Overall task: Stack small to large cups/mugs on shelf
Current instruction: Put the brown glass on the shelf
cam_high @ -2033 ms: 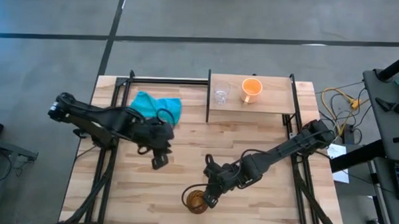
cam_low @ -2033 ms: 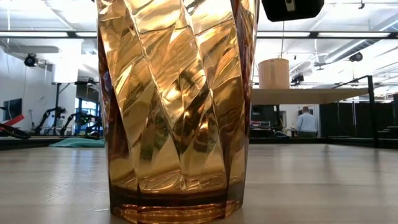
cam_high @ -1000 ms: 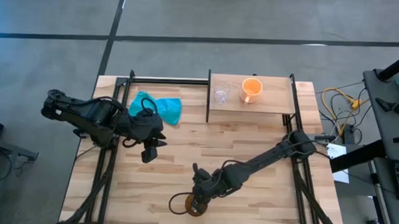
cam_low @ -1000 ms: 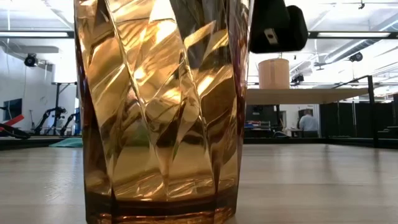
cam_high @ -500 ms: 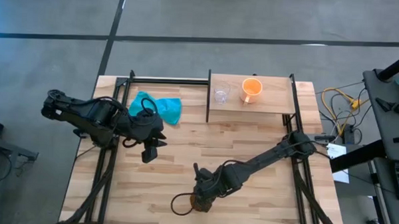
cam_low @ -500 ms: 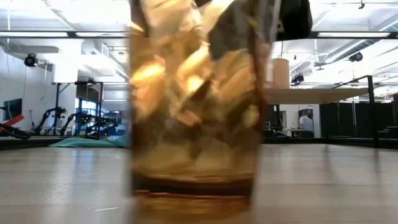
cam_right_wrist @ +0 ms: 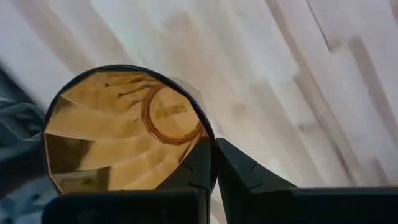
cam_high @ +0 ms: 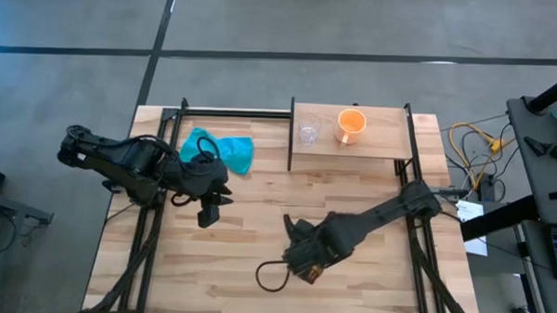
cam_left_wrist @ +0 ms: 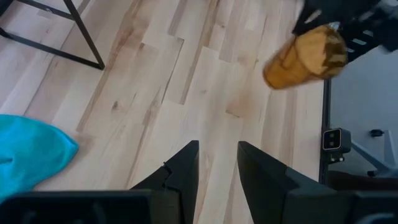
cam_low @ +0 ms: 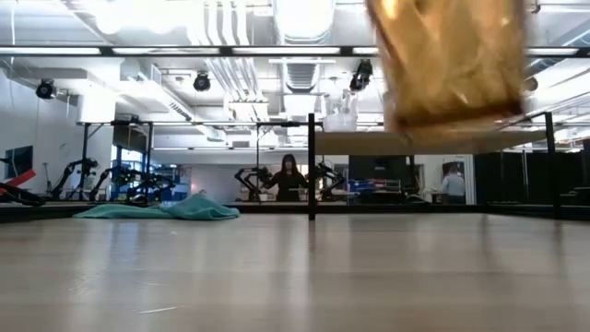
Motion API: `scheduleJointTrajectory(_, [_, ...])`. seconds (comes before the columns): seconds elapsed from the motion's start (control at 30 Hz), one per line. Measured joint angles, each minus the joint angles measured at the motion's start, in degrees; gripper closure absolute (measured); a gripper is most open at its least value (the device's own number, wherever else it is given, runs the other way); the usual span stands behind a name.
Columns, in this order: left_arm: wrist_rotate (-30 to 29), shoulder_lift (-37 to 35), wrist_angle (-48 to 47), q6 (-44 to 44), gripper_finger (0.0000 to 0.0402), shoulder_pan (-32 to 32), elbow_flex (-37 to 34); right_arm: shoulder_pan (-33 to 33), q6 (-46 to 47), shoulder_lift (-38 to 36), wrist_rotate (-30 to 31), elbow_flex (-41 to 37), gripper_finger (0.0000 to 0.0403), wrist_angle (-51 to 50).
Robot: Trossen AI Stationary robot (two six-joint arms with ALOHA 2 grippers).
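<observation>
Right gripper (cam_high: 305,261) clamped on brown cup's (cam_low: 454,63) rim, cup lifted clear of table (cam_high: 248,244). Left gripper (cam_left_wrist: 216,163) parted, idle, well apart beside cloth (cam_high: 218,149).

amber faceted cup (cam_left_wrist: 305,57), orange mug (cam_high: 351,125), teal cloth (cam_high: 219,148), pale plank table (cam_high: 248,230)

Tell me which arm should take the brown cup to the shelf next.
Right. The right gripper already pinches the brown cup by its rim, lifted off the table. The left gripper hangs empty near the teal cloth, farther from the shelf.
</observation>
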Motion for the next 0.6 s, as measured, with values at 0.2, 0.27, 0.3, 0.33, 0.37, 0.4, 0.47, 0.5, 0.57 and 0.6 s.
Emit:
scheduleJointTrajectory(0.2, [0.02, -0.06, 0.48, -0.25, 0.0306, 0.0, 0.0, -0.26, 1.99, -8.3, 7.29, 0.16, 0.0394, 1.48])
scheduleJointTrajectory(0.27, [0.02, -0.2, 0.99, -0.28, 0.0306, 0.0, 0.0, -0.26, 3.66, -11.66, 11.7, -0.79, 0.0394, 0.74])
scheduleJointTrajectory(0.3, [0.02, -0.24, 1.04, -0.28, 0.0306, 0.0, 0.0, -0.28, 4.77, -13.41, 13.56, -1.42, 0.0394, 0.78])
scheduleJointTrajectory(0.33, [0.02, -0.28, 1.1, -0.28, 0.0306, 0.0, 0.0, -0.28, 5.04, -15.64, 15.28, -2.65, 0.0394, 1.47])
scheduleJointTrajectory(0.37, [0.02, -0.28, 1.23, -0.28, 0.0306, 0.0, 0.0, -0.28, 5.38, -17.87, 16.97, -4.22, 0.0394, 1.38])
scheduleJointTrajectory(0.4, [0.04, -0.28, 1.32, -0.3, 0.0306, 0.0, 0.0, -0.28, 6.46, -19.85, 18.19, -5.48, 0.0394, 0.69])
scheduleJointTrajectory(0.47, [0.04, -0.28, 1.38, -0.32, 0.0306, -0.02, 0.0, -0.28, 8.89, -24.49, 19.73, -8.83, 0.0394, 1.3])
scheduleJointTrajectory(0.5, [0.07, -0.28, 1.43, -0.32, 0.0306, -0.02, 0.0, -0.28, 9.6, -26.9, 20.48, -10.95, 0.0394, 1.16])
scheduleJointTrajectory(0.57, [0.13, -0.28, 1.5, -0.32, 0.0306, -0.02, 0.0, -0.28, 10.83, -31.16, 21.01, -15.1, 0.0394, 0.87])
scheduleJointTrajectory(0.6, [0.14, -0.28, 1.5, -0.32, 0.0306, -0.02, 0.0, -0.28, 11.7, -33.29, 21.16, -17.24, 0.0394, 1.03])
